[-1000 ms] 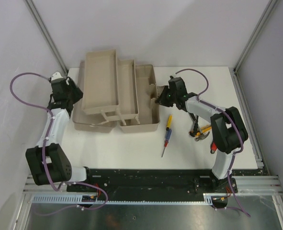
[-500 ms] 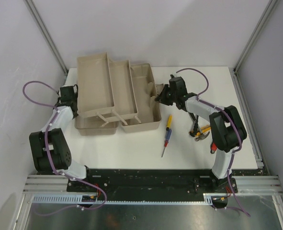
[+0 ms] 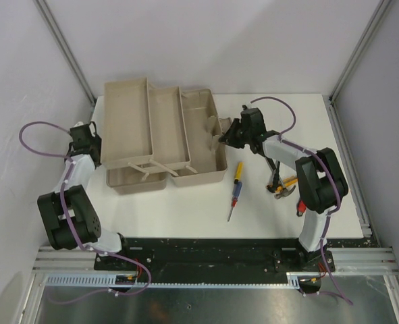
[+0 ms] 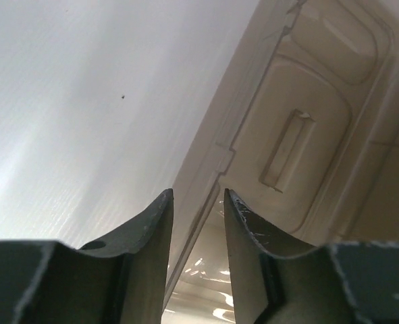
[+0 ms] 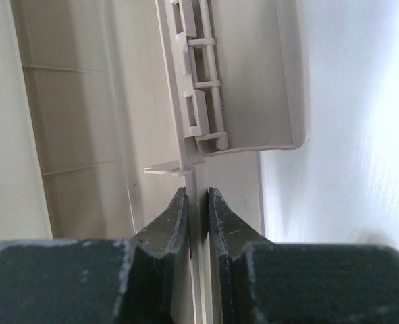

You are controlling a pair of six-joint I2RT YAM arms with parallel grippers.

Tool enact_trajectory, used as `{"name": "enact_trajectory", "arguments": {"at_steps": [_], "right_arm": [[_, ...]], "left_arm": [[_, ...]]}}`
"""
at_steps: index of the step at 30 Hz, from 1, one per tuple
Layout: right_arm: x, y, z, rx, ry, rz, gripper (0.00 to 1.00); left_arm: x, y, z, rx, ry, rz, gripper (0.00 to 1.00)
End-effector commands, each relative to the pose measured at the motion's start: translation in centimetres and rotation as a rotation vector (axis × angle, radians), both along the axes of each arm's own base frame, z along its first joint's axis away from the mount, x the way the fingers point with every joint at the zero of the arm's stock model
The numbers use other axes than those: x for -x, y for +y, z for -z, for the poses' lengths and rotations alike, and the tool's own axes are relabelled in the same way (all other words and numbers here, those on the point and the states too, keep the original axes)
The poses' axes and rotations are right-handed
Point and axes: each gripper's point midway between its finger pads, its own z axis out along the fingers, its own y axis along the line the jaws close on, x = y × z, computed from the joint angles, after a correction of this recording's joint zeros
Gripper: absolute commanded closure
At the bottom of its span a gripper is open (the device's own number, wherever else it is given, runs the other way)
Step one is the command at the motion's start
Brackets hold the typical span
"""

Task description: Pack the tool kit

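In the last second the trays [image 3: 145, 125] swung further out to the left and my left pincer [image 4: 198, 196] drew back, half open and empty, while my right pincer [image 5: 196, 194] stays clamped on the toolbox's [image 3: 198, 177] right wall. The box now stands ready for filling at the middle-left of the table [image 3: 267, 108]. It opens upward, and its long trays run from near to far, leaning slightly left.

I read top view bright, even, sharp; faint shadow along near side of toolbox [image 3: 198, 179]. Left wrist: toolbox softly focused, glare specks under its edge. Right wrist: table [image 5: 351, 135] right of toolbox blown white.
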Motion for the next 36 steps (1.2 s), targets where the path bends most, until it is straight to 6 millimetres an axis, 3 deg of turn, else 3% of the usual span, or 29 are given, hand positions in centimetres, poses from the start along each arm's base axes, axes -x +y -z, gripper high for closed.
{"name": "enact_trajectory", "arguments": {"at_steps": [1,7,9,13,17,22,25,31,36], "right_arm": [[3.2,-1.6,6.2,0.062,0.219,0.038,0.99],[3.1,-1.4,5.2,0.05,0.2,0.034,0.98],[2.8,-1.3,4.2,0.035,0.176,0.031,0.94],[2.2,-1.1,0.9,-0.007,0.096,0.018,0.8],[1.7,-1.4,-3.0,-0.044,0.005,0.018,0.66],[1.6,-3.3,-7.0,-0.038,-0.08,0.061,0.48],[1.8,-5.1,-8.5,-0.009,-0.105,0.094,0.38],[2.9,-10.2,-8.3,0.115,-0.074,0.21,0.32],[5.4,-14.1,-5.4,0.232,0.004,0.291,0.32]], "left_arm": [[-2.5,-0.9,-1.9,0.023,-0.1,0.074,0.62],[-2.5,0.4,-0.2,0.03,-0.064,0.017,0.64],[-2.3,1.5,-0.5,0.035,-0.073,-0.026,0.61],[-2.1,3.0,-2.6,0.019,-0.125,-0.073,0.53],[-1.9,3.6,-6.2,-0.017,-0.208,-0.098,0.4],[-1.0,3.8,-9.1,-0.037,-0.273,-0.137,0.22],[-0.7,4.0,-10.1,-0.058,-0.287,-0.151,0.15],[1.2,5.3,-10.6,-0.095,-0.242,-0.248,0.07],[3.4,5.9,-11.5,-0.108,-0.229,-0.35,0.05]]}}
